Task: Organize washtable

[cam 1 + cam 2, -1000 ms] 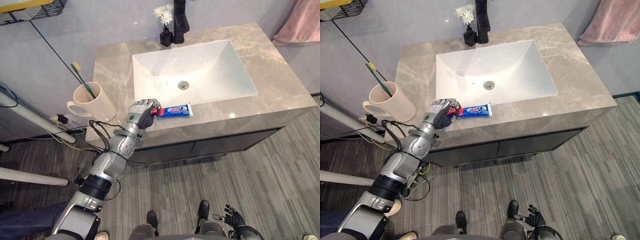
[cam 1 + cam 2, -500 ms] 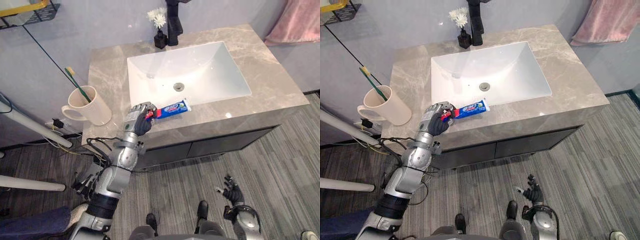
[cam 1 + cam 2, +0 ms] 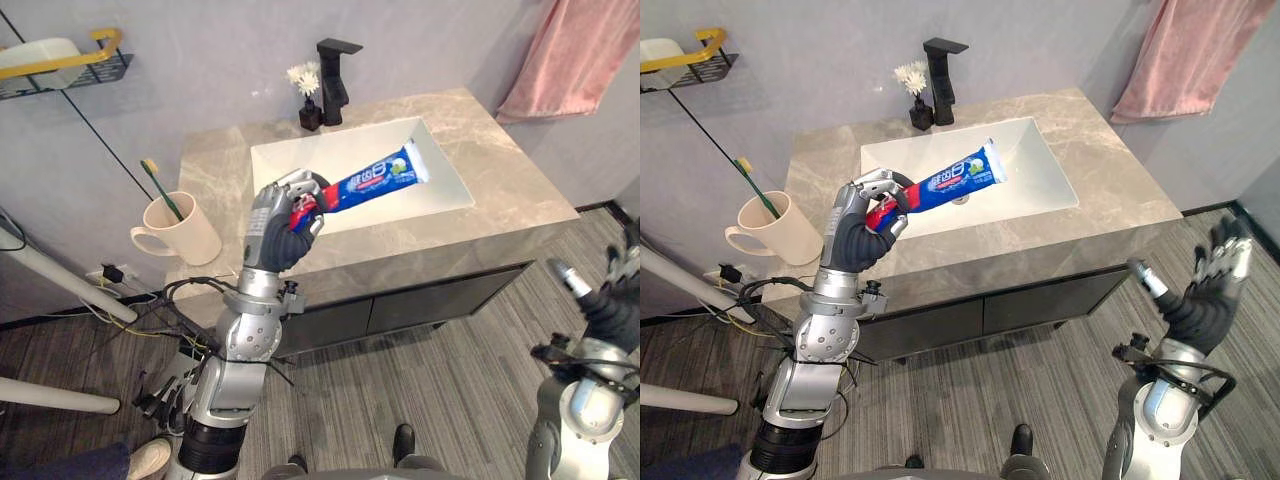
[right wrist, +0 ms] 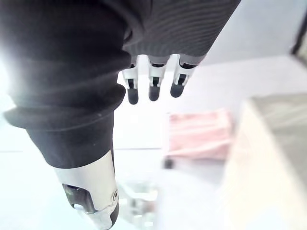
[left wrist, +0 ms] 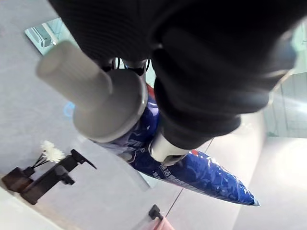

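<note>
— Left hand (image 3: 278,222)?
— Clenched round the red cap end of the toothpaste tube (image 3: 375,178), fingers and thumb wrapped tight. Raised clear of the countertop (image 3: 500,170), over the front rim of the sink (image 3: 1035,175), flat tail slanting up and away above the basin.
— Why gripped at that end?
— Probably for control: firmest part of a soft tube, so no squeezing of the body, and the long tail left free for the right hand to take.
— Bound where?
— Cannot tell for certain. Best guess: the cream cup (image 3: 190,230) at the countertop's left end, with 1 toothbrush (image 3: 162,190) leaning in it. Well apart from the tube at this moment.
— Right hand (image 3: 1212,290)?
— Raised at the robot's right, well apart from the countertop. Fingers straight and spread, nothing in them. Coming to take the tube, by the look of it.
— Anything to watch?
— Light cup near the edge; easy to tip. Better to come down from above.
</note>
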{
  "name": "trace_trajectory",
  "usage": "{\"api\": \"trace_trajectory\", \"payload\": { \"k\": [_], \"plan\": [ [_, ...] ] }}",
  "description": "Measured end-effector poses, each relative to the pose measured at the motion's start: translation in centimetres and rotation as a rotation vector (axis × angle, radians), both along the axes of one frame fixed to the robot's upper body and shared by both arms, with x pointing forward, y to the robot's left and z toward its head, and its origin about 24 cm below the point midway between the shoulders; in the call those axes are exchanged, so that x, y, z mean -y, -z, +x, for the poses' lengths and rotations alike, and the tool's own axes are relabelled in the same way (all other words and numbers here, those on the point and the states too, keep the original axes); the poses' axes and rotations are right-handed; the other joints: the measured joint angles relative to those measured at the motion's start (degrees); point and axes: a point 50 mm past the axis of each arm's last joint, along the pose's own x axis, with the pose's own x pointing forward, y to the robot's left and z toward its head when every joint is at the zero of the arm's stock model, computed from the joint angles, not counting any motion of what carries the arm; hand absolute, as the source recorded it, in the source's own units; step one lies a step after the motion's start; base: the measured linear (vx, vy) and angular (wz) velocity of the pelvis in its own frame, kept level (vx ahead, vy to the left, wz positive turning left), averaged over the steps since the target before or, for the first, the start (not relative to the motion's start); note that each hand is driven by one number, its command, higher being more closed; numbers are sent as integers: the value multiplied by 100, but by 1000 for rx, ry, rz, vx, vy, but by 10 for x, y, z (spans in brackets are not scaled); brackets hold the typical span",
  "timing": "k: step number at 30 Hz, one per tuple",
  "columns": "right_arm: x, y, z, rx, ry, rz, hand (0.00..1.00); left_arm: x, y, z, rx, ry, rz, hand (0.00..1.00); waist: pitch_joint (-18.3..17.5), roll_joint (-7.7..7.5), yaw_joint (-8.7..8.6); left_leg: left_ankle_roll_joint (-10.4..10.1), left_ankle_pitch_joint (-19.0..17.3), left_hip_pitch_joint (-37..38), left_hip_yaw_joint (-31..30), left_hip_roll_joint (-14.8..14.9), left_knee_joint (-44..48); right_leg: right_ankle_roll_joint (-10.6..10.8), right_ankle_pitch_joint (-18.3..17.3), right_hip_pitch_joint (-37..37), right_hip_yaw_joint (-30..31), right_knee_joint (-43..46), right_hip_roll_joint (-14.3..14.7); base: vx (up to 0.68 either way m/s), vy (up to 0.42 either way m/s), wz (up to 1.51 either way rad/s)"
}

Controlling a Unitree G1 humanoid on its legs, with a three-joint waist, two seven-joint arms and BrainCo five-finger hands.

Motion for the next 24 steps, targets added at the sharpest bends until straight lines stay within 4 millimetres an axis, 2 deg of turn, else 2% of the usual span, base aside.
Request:
{"api": "trace_trajectory", "payload": {
  "k": [2, 4, 8, 14, 20, 23, 24],
  "plan": [
    [-15, -1, 4, 45, -134, 67, 0, 11, -1, -5, 18, 60, 5, 100, -40, -27, 75, 3, 2, 4, -80, -32, 22, 0, 0, 45, -32, 0, -9, -42, 5, 12],
    [-40, -3, 15, 79, -339, 128, 0, 25, -4, -6, 41, 127, 18, 100, -71, -28, 86, 9, 5, 1, -167, -57, 42, 1, 1, 92, -92, -1, -35, -52, -1, 13],
    [-65, 10, 39, -13, -529, 183, 0, 37, -1, -2, 33, 186, 38, 100, -129, -48, 85, 10, 19, -11, -311, -72, 46, 4, 2, 142, -199, -1, -50, -31, -7, 13],
    [-69, 29, 56, -125, -625, 272, 0, 39, 13, 10, -45, 178, 60, 100, -131, -51, 88, 40, 86, -64, -502, -117, 39, 4, 1, 155, -370, -1, -91, 3, -2, 15],
    [-76, 29, 61, -134, -675, 266, 0, 39, 11, 12, -37, 168, 57, 100, -138, -65, 97, 68, 152, -119, -650, -170, 3, 4, 1, 180, -523, -1, -143, -17, 4, 14],
    [-80, 32, 66, -150, -696, 262, 0, 38, 12, 13, -42, 160, 56, 100, -182, -136, 91, 67, 188, -148, -717, -174, -7, 4, 1, 189, -588, -1, -147, -41, -9, 12],
    [-82, 34, 67, -164, -699, 263, 100, 37, 14, 14, -48, 155, 65, 100, -215, -190, 86, 68, 214, -179, -760, -174, -11, 4, 1, 188, -633, -2, -147, -38, -13, 13]
  ]
}}
